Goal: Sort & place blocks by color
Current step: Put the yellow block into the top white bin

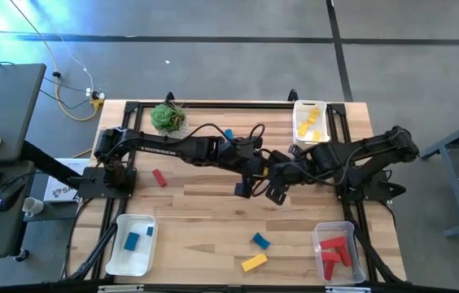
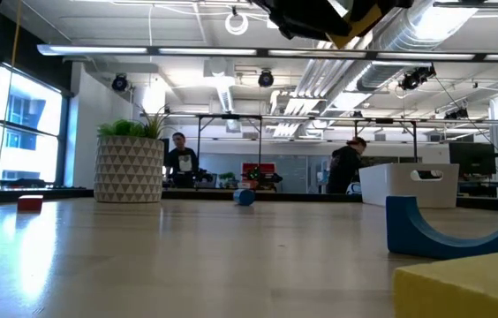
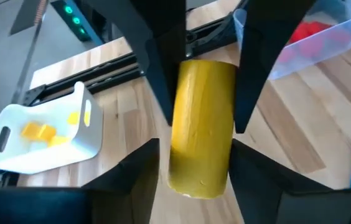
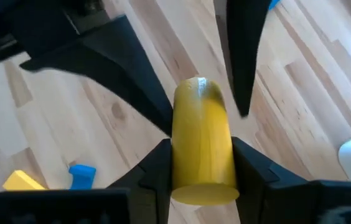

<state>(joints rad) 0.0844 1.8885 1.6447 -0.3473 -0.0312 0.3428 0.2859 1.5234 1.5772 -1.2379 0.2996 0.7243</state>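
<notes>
Both tools meet mid-bench over a yellow cylinder (image 3: 201, 124); right tool (image 4: 201, 163) looks closed on it and left tool is opening, so I'd call it a handover in the air. Progress so far, I reckon about half: yellow tray (image 1: 309, 122) holds a few yellows, red tray (image 1: 339, 251) a few reds, blue tray (image 1: 132, 244) just two; loose on the bench are a red block (image 1: 159, 177), blue block (image 1: 260, 240), yellow block (image 1: 254, 262) and a blue one (image 1: 229, 134) near the plant (image 1: 168, 117).
</notes>
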